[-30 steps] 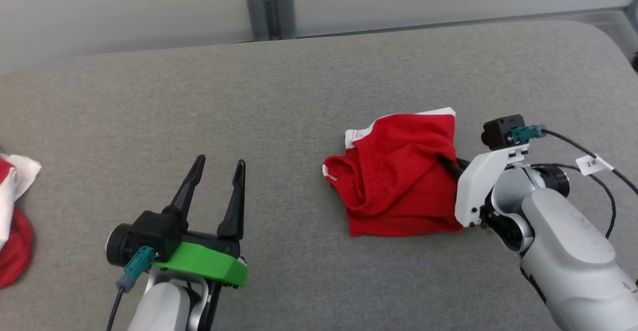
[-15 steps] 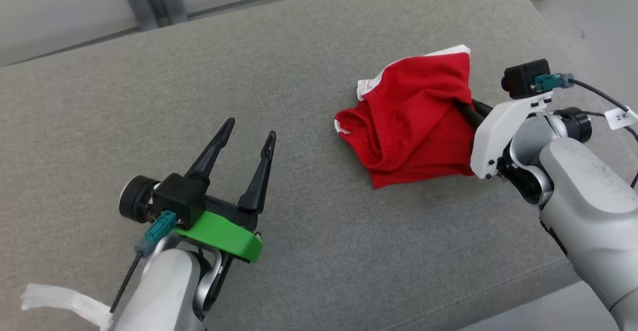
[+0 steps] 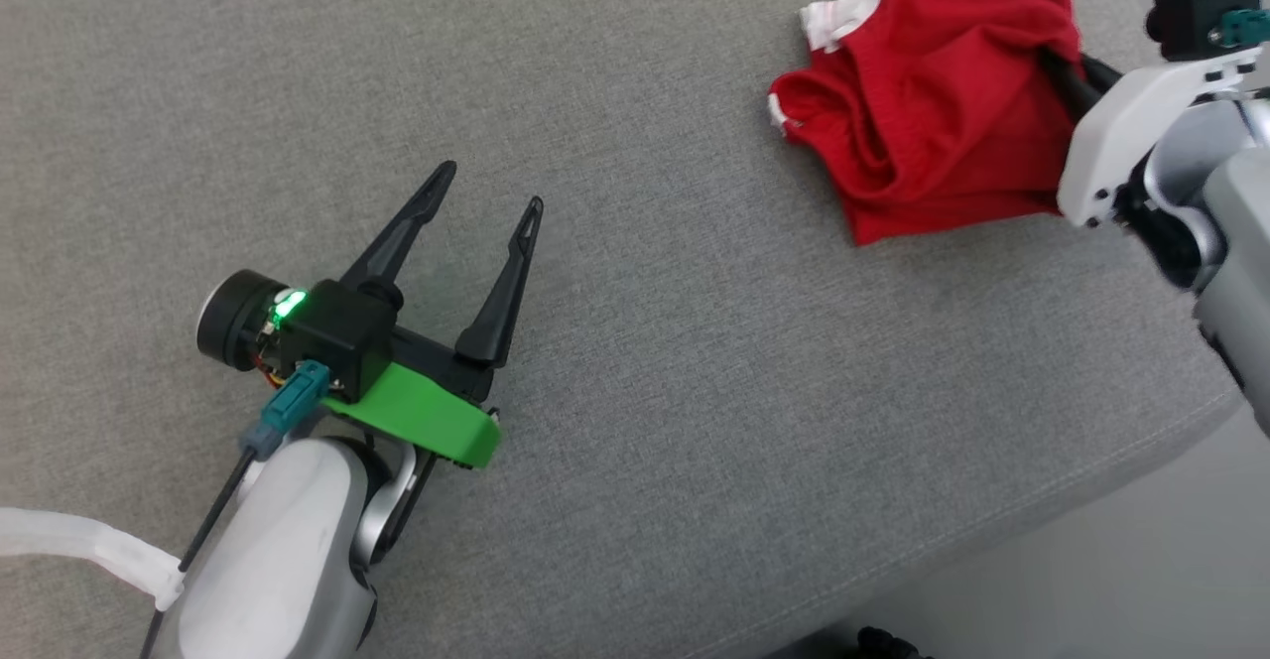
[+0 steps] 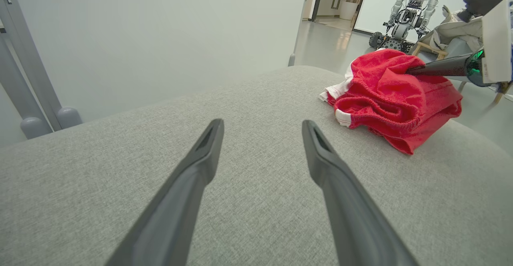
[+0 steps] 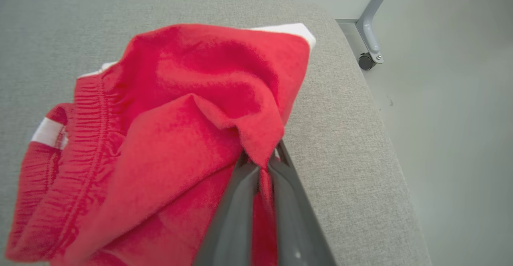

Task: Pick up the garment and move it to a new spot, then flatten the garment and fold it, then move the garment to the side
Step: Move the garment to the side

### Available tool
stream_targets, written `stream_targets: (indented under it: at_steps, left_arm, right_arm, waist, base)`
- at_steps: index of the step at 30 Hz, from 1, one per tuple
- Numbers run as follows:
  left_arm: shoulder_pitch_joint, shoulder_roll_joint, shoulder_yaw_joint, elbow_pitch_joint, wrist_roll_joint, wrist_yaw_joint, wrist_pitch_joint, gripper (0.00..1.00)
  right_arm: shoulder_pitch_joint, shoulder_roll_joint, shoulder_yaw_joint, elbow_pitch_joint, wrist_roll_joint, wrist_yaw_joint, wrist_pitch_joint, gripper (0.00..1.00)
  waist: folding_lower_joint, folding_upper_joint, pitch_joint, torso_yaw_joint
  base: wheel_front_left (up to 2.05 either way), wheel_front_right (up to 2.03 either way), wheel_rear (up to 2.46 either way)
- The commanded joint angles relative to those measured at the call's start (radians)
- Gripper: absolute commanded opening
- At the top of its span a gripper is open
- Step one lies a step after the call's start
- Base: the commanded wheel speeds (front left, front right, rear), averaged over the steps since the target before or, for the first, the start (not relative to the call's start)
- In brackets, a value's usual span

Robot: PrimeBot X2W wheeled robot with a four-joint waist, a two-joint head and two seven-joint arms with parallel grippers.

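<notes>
One crumpled red garment (image 3: 933, 133), with white trim and a gathered hem, lies bunched near the grey bench's (image 3: 695, 341) right edge. The right gripper (image 5: 260, 164) pinches a fold of it. The left gripper (image 3: 493, 188) hovers well apart from it, jaws spread.

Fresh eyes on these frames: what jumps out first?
The crumpled red garment, at the far right edge of the grey padded surface. The right claw is shut on a fold of it. The left claw is open at lower left, well apart from it.
</notes>
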Motion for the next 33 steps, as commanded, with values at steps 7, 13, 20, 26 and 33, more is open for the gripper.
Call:
stream_targets:
  at_steps: [7,13,20,26,33]
  left_arm:
    - [-0.025,0.03,0.018,-0.018,-0.009,0.008,-0.005,1.0]
    - [-0.005,0.024,0.027,0.006,-0.02,0.018,-0.026,1.0]
    - [0.053,0.031,0.073,0.042,-0.064,0.048,-0.061,1.0]
    - [0.128,0.033,0.126,0.064,-0.108,0.092,-0.063,1.0]
    - [0.226,0.022,0.176,0.087,-0.169,0.147,-0.036,1.0]
  right_arm:
    - [-0.08,-0.066,-0.01,0.143,-0.008,-0.001,-0.04,0.0]
    - [-0.099,-0.061,0.005,0.225,-0.009,-0.001,-0.049,1.0]
    - [-0.105,-0.06,0.078,0.223,-0.083,-0.001,-0.09,1.0]
    - [-0.027,-0.023,0.1,0.131,-0.051,-0.001,-0.106,1.0]
    - [0.121,0.026,0.104,-0.002,-0.028,-0.001,-0.16,1.0]
  waist:
    - [-0.0001,-0.0001,0.101,0.05]
    - [-0.0001,-0.0001,0.056,0.072]
    - [-0.0001,-0.0001,-0.053,0.1]
    - [-0.0001,-0.0001,-0.183,0.132]
    - [-0.0001,-0.0001,-0.313,0.169]
  base:
    - [0.0,0.0,0.0]
    - [0.0,0.0,0.0]
    - [0.0,0.0,0.0]
    - [0.0,0.0,0.0]
    - [0.0,0.0,0.0]
